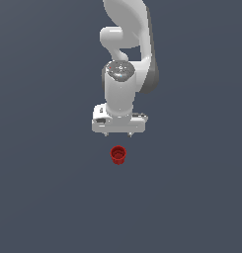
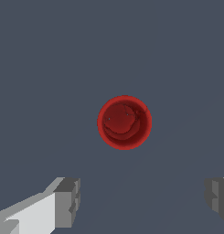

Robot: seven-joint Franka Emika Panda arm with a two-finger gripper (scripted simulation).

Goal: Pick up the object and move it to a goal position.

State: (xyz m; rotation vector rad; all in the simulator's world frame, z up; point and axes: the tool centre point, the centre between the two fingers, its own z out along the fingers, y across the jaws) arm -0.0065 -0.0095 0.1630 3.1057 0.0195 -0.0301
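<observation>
I've got the red cup (image 1: 118,154) standing upright on the dark grey tabletop (image 1: 43,197), mouth facing up. It's small and plain, plastic-looking, tapering to a narrower base below its wider rim. In the wrist view I'm looking straight down into it (image 2: 125,122): round rim, darker inside. The white gripper (image 1: 119,133) hangs above it, not touching, jaws spread wide and holding nothing, the two grey fingertips (image 2: 67,202) well apart. The cup is narrower than that gap.

Plain red cup (image 1: 118,154) — white hand (image 1: 119,133) with grey fingertips (image 2: 67,202) — on flat slate-grey ground (image 1: 43,197).
</observation>
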